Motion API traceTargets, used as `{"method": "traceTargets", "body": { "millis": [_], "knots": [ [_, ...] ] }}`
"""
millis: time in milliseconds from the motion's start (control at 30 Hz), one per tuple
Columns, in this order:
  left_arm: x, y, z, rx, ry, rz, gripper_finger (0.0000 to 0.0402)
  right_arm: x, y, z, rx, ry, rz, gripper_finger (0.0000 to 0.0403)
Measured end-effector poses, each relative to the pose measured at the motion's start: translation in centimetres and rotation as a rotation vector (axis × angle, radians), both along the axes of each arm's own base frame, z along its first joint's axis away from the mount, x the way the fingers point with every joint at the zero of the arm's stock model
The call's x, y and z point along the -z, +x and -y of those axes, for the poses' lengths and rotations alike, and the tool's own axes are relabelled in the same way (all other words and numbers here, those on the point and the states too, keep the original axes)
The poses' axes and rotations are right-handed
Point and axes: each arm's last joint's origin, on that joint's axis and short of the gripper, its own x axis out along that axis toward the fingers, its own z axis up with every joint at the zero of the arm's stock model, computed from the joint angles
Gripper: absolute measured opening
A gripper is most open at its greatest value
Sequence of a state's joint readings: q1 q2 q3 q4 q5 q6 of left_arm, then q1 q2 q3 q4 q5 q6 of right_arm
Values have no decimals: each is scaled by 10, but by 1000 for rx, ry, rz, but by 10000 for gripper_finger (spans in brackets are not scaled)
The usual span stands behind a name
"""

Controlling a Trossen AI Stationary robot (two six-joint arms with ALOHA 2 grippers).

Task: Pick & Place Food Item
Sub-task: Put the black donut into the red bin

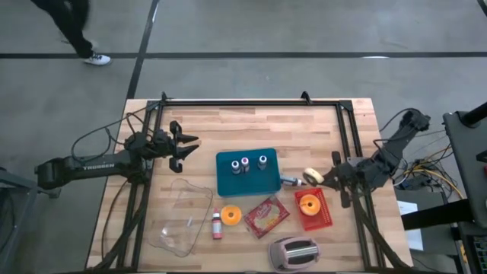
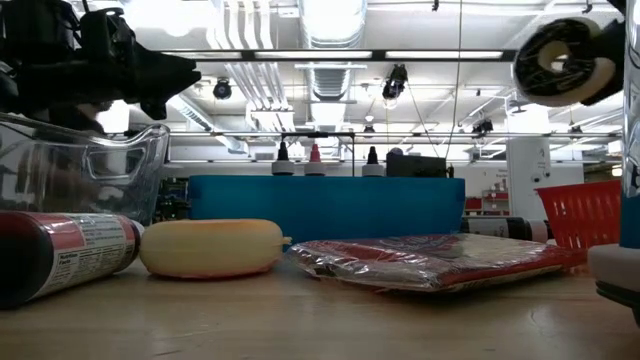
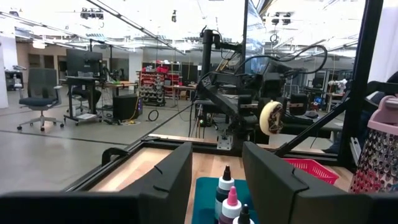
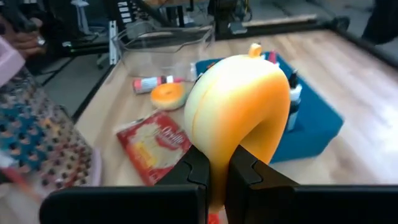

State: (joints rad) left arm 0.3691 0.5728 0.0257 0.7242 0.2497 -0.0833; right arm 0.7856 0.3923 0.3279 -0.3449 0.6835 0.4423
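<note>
While pinched in right end effector [image 4: 216,177], donut [image 4: 239,118], above table [image 1: 228,122]

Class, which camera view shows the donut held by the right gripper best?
The right wrist view: the donut fills the picture, pinched in the right gripper. The high, low and left wrist views show it small and raised.

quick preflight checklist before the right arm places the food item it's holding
1. Right gripper jaws shut on the yellow ring-shaped food item: ok.
2. Item lifted off the table: ok, the low view shows it in the air.
3. Clear container empty and uncovered: ok.
4. Left gripper away from the container: ok, it hovers beyond it, jaws open, holding nothing.
5. Way across: not ok for a low pass, the blue box with bottles lies between.
6. Intended drop spot: cannot tell.
</note>
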Motion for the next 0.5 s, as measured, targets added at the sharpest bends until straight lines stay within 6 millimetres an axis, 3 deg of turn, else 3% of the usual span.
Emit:
{"method": "traceTargets", "body": {
  "millis": [500],
  "knots": [
    [0, 0, 0, -2, -3, 1, 147, 15, -9, -12, -4, 195, -151, 11]
  ]
}}
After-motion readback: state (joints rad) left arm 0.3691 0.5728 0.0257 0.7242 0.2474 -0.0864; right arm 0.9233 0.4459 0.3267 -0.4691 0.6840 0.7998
